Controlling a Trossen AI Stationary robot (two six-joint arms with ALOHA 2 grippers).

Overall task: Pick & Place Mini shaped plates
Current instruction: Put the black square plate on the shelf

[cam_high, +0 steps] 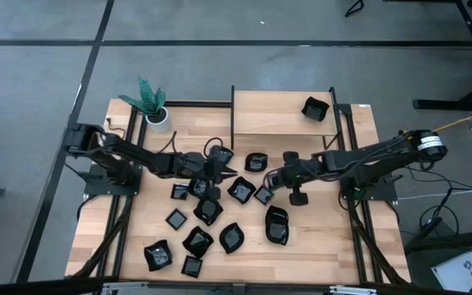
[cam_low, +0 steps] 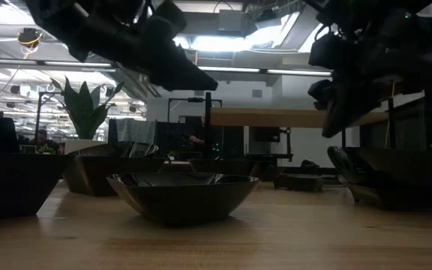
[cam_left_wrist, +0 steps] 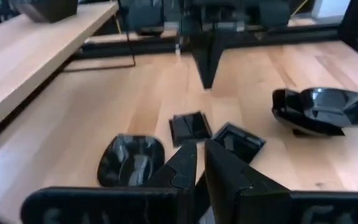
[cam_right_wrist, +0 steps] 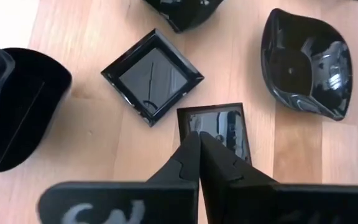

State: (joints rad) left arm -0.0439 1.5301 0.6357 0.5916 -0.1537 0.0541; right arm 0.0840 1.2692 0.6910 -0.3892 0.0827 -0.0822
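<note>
Both arms reach inward over the mini shaped plates (cam_high: 207,209); left gripper (cam_high: 228,170) is shut and right gripper (cam_right_wrist: 199,144) has fingers pressed together, both holding nothing

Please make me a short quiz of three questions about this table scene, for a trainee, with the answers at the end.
1. Fill in: in the right wrist view, the right gripper has its jaws ___ (open or shut).
2. True or false: a black plate sits on the raised shelf.
3. Which one is nearer the white plant pot? A. left gripper B. right gripper

Key: 1 shut; 2 true; 3 A
</note>
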